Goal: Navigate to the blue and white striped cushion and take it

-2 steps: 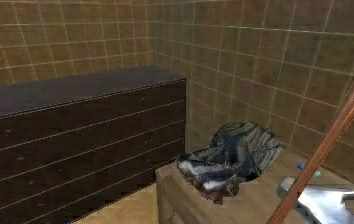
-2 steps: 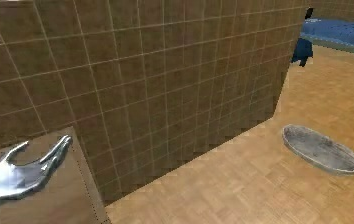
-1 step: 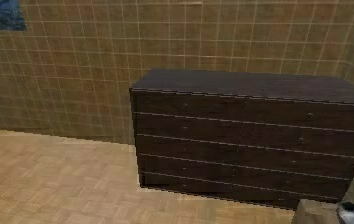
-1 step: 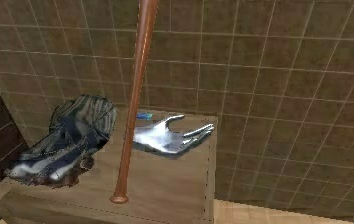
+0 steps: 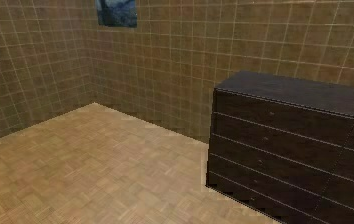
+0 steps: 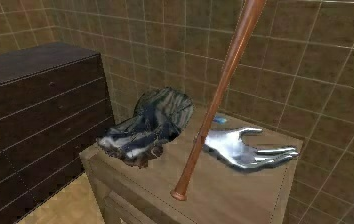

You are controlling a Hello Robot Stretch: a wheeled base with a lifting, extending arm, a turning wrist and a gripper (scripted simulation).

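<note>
Reddish-brown wooden bat [image 6: 218, 100] slants up in front of the brown tiled wall [image 6: 315, 60] atop a light wooden table [image 6: 245, 195] beside a crumpled dark bundle [image 6: 145, 125]; fingers' state cannot be told.

Dresser [image 6: 37, 110] left of table [image 6: 247, 190], bat [image 6: 219, 100] on table
</note>
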